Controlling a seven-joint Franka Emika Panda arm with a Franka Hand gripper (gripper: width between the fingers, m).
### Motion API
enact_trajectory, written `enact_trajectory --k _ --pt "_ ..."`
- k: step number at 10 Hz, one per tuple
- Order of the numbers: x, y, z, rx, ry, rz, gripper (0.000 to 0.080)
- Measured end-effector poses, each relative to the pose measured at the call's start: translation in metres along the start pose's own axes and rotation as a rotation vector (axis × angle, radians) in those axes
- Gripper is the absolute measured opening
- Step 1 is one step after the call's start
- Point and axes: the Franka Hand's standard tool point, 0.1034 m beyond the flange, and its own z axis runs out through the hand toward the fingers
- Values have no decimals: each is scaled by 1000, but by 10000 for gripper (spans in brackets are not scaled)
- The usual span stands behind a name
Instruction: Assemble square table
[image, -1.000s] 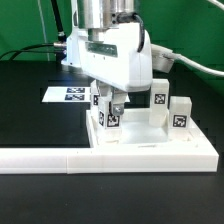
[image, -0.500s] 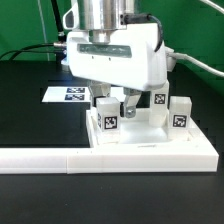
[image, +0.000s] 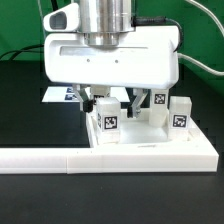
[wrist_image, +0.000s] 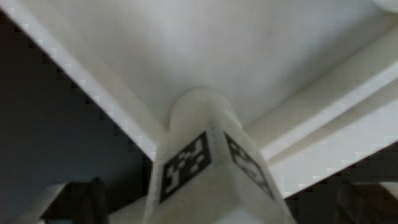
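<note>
Tabletop (image: 150, 150): lies below my gripper, against the barrier (image: 60, 158).
Gripper (image: 113, 100): my jaws spread wide, gripping nothing.
Leg (image: 107, 118): stands between my fingers, on the tabletop.
Risk: a finger could catch the leg on lifting, tipping it.

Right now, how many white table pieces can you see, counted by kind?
Tabletop: 1
Legs standing on it: 4 in the exterior view, one partly behind the left finger; more could hide behind the end effector
Total: 5 pieces
</note>
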Motion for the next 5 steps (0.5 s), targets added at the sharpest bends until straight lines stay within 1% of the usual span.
enact_trajectory --k 2,3,5 --pt "0 -1 0 -8 0 -121 648" --pt "0 -1 0 -16 1 -224 648" --pt "0 0 0 -19 4 -351 648"
